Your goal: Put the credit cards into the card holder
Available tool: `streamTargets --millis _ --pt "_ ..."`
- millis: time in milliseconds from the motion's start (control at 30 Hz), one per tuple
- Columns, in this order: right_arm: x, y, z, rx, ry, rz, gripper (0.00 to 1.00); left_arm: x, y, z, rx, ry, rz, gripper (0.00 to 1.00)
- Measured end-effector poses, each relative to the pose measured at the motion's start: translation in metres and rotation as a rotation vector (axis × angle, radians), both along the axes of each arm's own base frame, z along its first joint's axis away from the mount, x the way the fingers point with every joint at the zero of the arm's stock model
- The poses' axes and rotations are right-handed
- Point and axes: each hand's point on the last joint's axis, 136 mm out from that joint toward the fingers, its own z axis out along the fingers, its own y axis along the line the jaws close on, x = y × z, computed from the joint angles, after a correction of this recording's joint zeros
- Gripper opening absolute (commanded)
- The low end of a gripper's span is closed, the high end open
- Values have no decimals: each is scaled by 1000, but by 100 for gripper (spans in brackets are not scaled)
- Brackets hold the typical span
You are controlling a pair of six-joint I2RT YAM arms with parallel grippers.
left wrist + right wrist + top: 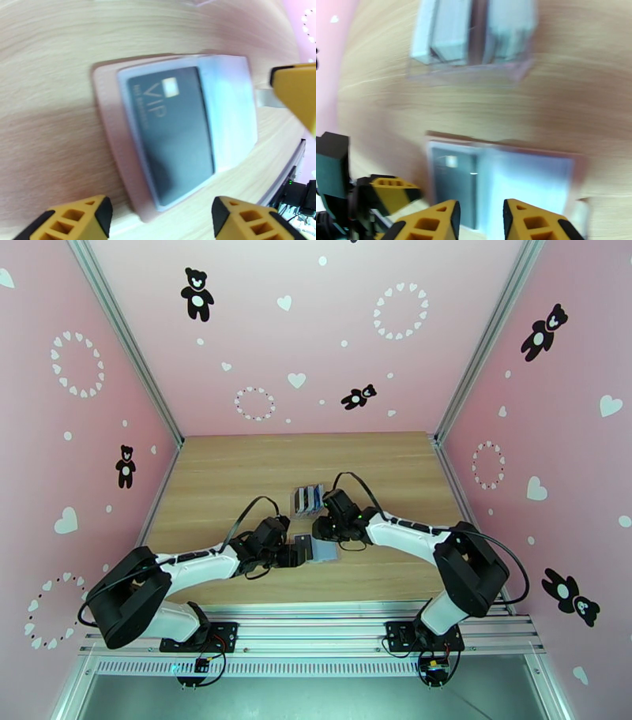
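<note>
Your wallet (104, 130) lies open and flat on the table (47, 79), mid-frame in the left wrist view, with a dark card (173, 134) in its left sleeve. Your left claw (160, 211) hovers over it, spread wide and empty. Your right claw (480, 217) is partly apart and grips nothing. Pale cards (450, 35) stand in the rack (470, 73) at the top of the right wrist view.

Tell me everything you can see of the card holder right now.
The card holder is a tan-pink, leather-like booklet lying open and flat on the wooden table. Clear plastic sleeves sit inside: one holds a dark grey card marked VIP, and the next page looks pale bluish-white. A light tab sticks out at one edge. The left gripper and right gripper hover at its edges; contact is unclear.
</note>
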Motion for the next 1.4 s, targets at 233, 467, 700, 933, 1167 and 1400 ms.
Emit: streamTargets --millis 233,467,700,933,1167,1400 --pt "3 -6 -25 -88 24 27 36 1 0 -1 8 4 0 72" --pt "8 -12 -35 -127 40 31 36 1 -4 2 -14 8 -11 71" --pt "21 -5 -27 -119 11 35 36 1 -6 2 -21 8 -15 72" --pt "20 -9 -39 -157 35 41 36 -1 -7 1 -26 18 -23 73" --pt "20 -10 -40 -159 34 38 36 -1 -8 2 -31 17 -24 74" --pt "18 -8 -41 -139 27 36 36 0 -11 3 -41 11 -31 75"
